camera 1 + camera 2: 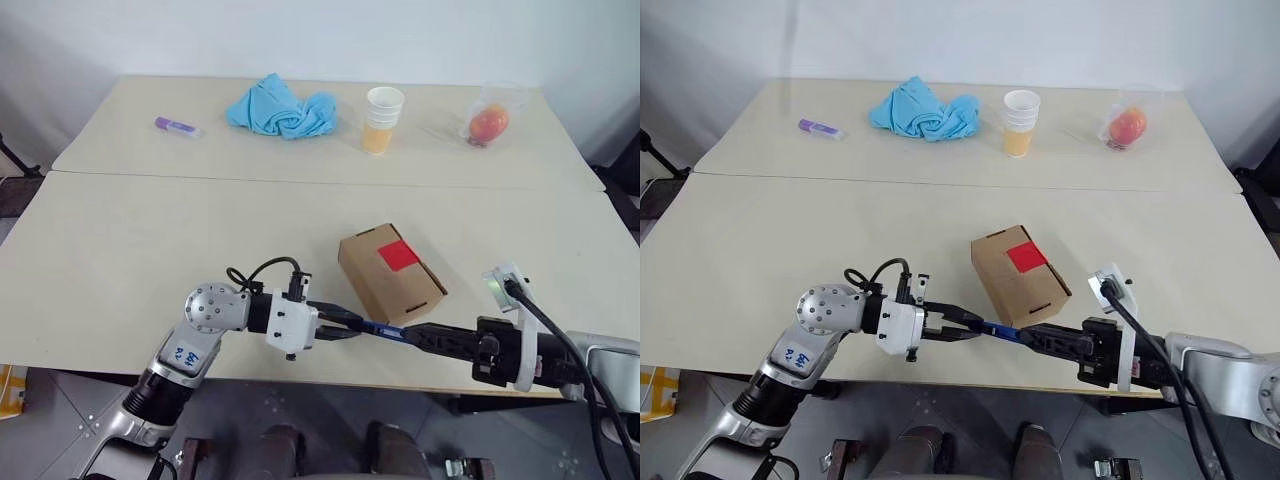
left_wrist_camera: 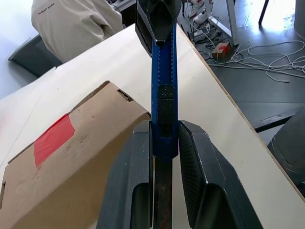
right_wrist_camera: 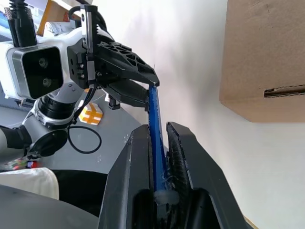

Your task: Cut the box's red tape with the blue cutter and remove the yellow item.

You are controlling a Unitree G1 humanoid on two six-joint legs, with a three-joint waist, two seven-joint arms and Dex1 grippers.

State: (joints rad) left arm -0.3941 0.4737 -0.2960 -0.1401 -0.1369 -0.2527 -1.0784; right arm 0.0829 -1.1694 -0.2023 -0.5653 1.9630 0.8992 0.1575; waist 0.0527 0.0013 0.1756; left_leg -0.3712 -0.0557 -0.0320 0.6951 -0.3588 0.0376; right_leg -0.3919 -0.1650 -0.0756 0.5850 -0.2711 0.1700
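Left eye view first: we see the blue cutter (image 1: 385,331) held level just above the near edge of the bench (image 1: 120,260), clamped at both ends at once. The left tool (image 1: 345,327) pinches one end, the right tool (image 1: 415,337) the other, each narrowed onto the slim body with only a short blue stretch bare between them. We judge this a hand-over between arms or the working of the blade slider; which one, we cannot tell. Nothing of the cutting is done yet: the red tape (image 1: 398,255) sits whole and flat on top of the box (image 1: 390,272), whose flaps lie shut, so the yellow item is presumably inside, unseen. What is left: free the cutter to one arm, slit the tape, open the flaps, lift the item out. Materials: the box is plain brown corrugated card, matte, sharp-cornered, with a slot cut in one end face; it stands just beyond the cutter, skewed to the bench edge. The tape is a glossy red square, much smaller than the lid. In the left wrist view the cutter shows hard blue plastic with a ribbed black thumb slider (image 2: 166,102). Well apart along the far side lie a purple stick (image 1: 177,126), a crumpled blue cloth (image 1: 282,108), stacked white cups (image 1: 383,118) holding something orange, and a reddish fruit in clear plastic (image 1: 489,122).
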